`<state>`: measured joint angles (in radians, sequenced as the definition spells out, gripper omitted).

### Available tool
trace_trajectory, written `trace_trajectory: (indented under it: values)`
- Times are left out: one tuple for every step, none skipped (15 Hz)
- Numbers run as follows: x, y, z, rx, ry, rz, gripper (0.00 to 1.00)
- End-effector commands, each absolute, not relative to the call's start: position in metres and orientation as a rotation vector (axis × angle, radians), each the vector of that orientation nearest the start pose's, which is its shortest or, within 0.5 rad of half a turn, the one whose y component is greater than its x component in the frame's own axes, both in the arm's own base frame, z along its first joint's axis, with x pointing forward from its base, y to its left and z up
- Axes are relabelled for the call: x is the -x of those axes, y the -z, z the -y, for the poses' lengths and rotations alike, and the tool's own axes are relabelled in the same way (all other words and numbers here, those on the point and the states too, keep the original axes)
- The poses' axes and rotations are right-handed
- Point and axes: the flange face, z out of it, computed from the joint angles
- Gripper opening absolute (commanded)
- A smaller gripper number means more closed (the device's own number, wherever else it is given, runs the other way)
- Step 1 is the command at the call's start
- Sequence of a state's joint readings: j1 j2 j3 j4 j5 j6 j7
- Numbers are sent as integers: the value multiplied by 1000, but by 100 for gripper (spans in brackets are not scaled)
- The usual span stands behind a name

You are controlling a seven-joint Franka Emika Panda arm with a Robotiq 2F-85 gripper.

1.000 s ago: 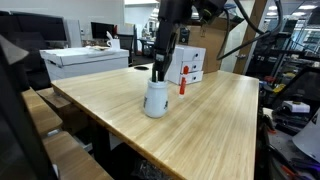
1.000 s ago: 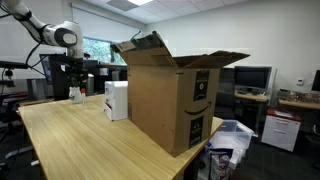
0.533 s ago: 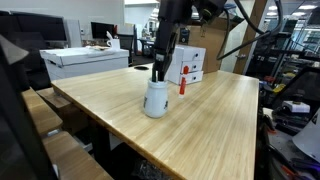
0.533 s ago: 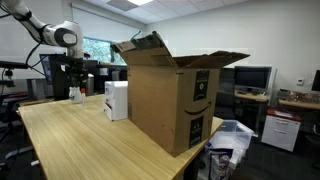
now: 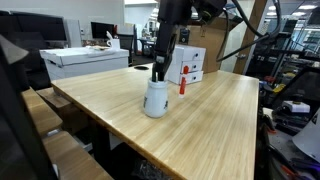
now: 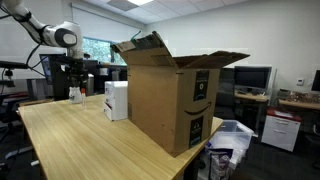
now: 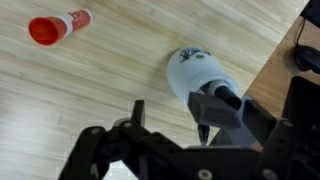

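The gripper [image 5: 159,72] hangs just left of centre in an exterior view, pointing straight down over a white cup [image 5: 155,98] that stands upright on the wooden table [image 5: 205,130], slightly left of the middle of the frame. Its tips reach the cup's rim, but from here I cannot tell whether they touch it. In the wrist view the jaws stand well apart with nothing clamped between them. One dark finger [image 7: 137,112] is over bare wood at lower centre, and the other lies across the near end of the cup [image 7: 190,68], which sits right of centre. A red tube [image 7: 57,27] stands upright in the upper left of the wrist view, well apart from the cup; in an exterior view it shows just right of the cup [image 5: 182,87]. Behind it, toward the top centre, stands a small white box [image 5: 192,62]. A large open cardboard box [image 6: 170,95] fills the middle of an exterior view.
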<state>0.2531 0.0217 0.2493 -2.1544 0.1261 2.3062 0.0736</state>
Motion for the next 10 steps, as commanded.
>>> trace_trajectory:
  values:
    - [-487,-395,-277,2979,88,533,100]
    - [-487,-392,-278,2986,80,514,100]
    - [-487,-391,-279,2983,74,514,100]
    - [-487,-389,-282,2981,70,506,100]
    - [-488,-387,-285,2977,64,502,100]
    - [-489,-388,-287,2978,66,494,100]
    - [-490,-391,-292,2955,70,479,100]
    - [-490,-396,-297,2941,87,465,100]
    - [-491,-400,-300,2933,102,456,100]
    - [-491,-403,-302,2928,107,447,100]
